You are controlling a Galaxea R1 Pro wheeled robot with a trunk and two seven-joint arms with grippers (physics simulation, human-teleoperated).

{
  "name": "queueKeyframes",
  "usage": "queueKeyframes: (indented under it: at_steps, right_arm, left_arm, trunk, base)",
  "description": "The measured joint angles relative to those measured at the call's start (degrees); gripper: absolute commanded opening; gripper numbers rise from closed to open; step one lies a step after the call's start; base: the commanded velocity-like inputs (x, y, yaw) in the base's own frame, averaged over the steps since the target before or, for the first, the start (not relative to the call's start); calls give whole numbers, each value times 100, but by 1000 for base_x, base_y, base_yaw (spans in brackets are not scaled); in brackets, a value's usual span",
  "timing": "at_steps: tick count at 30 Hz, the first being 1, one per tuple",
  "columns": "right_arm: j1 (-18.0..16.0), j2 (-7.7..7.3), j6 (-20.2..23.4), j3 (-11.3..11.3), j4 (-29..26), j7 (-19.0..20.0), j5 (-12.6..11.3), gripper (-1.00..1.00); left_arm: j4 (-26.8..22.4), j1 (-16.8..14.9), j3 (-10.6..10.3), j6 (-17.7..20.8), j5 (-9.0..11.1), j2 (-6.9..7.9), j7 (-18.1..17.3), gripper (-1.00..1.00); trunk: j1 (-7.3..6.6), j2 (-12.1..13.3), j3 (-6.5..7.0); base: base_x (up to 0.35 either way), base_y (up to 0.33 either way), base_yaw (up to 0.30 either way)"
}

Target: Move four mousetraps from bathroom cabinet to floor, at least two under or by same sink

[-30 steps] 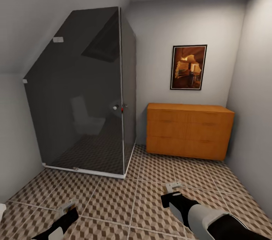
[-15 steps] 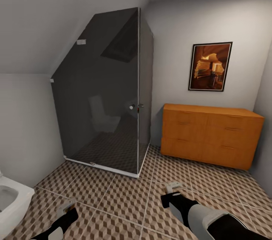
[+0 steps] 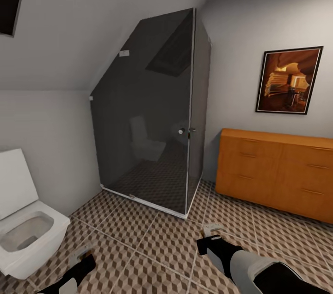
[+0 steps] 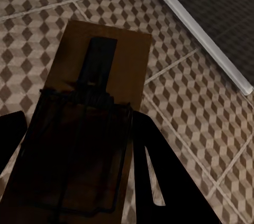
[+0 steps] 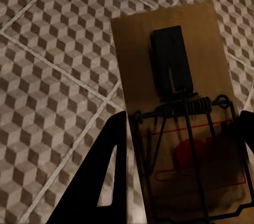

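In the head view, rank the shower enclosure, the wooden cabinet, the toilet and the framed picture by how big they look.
1. shower enclosure
2. cabinet, cut off at the frame's edge
3. toilet, nearer the camera, so its rank is unsure
4. framed picture

Grey walls and a sloped ceiling enclose a dark glass shower (image 3: 157, 122), white toilet (image 3: 25, 217) and framed picture (image 3: 289, 80).

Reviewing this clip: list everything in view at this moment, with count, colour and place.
mousetraps: two, brown wooden, one in the left gripper, one in the right gripper
cabinet: one, orange-brown, against the far wall
bathroom floor: brown-beige cube tiles
shower enclosure: one, dark glass, in the corner
toilet: one, white, lid up, near left
framed picture: one, orange-toned, above the cabinet
left gripper: low left, shut on a trap
right gripper: low centre, shut on a trap
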Motion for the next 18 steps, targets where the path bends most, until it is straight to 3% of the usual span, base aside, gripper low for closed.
queueKeyframes:
  at_steps: [18]
  right_arm:
    - [0,0,0,1,1,21,2,-100]
  left_arm:
    - [-3,0,9,44,29,-2,15,-100]
  trunk:
    - [0,0,0]
  base:
    - [0,0,284]
